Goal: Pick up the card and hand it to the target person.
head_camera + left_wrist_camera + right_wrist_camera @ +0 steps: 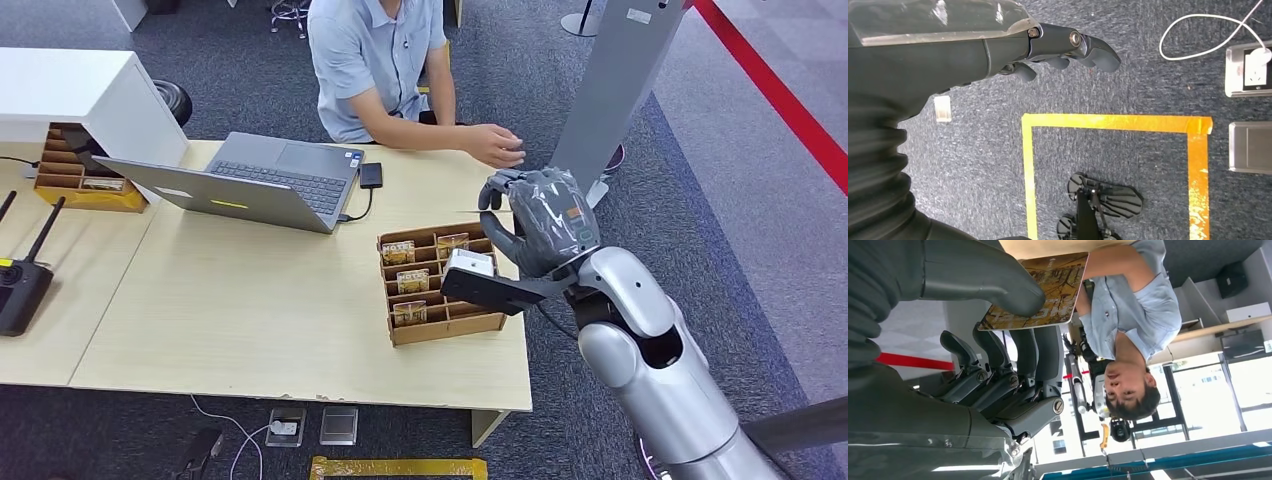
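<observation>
My right hand (540, 215) is raised over the table's right end, just above the wooden card box (440, 285). In the right wrist view the thumb (983, 277) and fingers (1033, 352) pinch a brown patterned card (1053, 280), held flat and pointing toward the person. The person in a light blue shirt (375, 55) sits behind the table, with a hand (497, 145) held out above the tabletop a short way beyond my right hand. My left hand (998, 50) hangs over the carpet, fingers loosely extended and holding nothing.
The card box holds several more cards (412, 281). An open laptop (250, 180) and a black device (371, 175) lie in front of the person. A wooden organiser (75, 175) and a black antenna unit (22, 285) sit at the left. A grey pillar (620, 80) stands at the right.
</observation>
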Controlling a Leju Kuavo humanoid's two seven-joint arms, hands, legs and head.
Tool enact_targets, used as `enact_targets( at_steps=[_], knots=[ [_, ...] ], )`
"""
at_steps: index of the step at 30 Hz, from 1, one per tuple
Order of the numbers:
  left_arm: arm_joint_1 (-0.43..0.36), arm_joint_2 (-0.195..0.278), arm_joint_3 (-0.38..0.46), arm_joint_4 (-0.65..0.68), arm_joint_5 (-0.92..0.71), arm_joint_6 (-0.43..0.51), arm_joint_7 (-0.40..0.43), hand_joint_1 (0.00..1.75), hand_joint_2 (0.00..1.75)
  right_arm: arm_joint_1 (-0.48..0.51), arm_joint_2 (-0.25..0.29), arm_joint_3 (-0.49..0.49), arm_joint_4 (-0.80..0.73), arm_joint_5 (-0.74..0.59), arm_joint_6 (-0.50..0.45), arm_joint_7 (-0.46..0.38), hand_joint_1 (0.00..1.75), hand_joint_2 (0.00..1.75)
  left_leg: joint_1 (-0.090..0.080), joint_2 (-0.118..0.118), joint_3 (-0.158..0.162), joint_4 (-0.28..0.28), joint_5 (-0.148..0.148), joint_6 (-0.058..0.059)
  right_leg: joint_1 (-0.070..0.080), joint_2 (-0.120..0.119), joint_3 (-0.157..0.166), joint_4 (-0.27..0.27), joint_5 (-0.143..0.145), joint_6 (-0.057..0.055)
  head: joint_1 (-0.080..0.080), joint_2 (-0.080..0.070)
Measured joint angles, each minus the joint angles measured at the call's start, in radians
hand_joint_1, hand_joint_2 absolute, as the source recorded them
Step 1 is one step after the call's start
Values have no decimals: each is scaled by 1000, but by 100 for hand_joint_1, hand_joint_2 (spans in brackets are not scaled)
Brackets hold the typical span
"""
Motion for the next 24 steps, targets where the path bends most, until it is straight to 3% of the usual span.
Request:
enact_targets(
  at_steps=[10, 24],
  knots=[
    [-21, -1, 0, 0, -19, -6, 17, 0, 175, -20, 35, 0, 156, -20, -62, -46, 155, 175, 0, 0, 0, 0, 0, 0, 0, 0, 0, 0, 0, 0, 0, 0],
    [-13, 0, 4, 0, -23, -13, 18, 0, 175, -20, 51, 14, 218, -50, -66, -45, 155, 175, 0, 0, 0, 0, 0, 0, 0, 0, 0, 0, 0, 0, 0, 0]
  ],
)
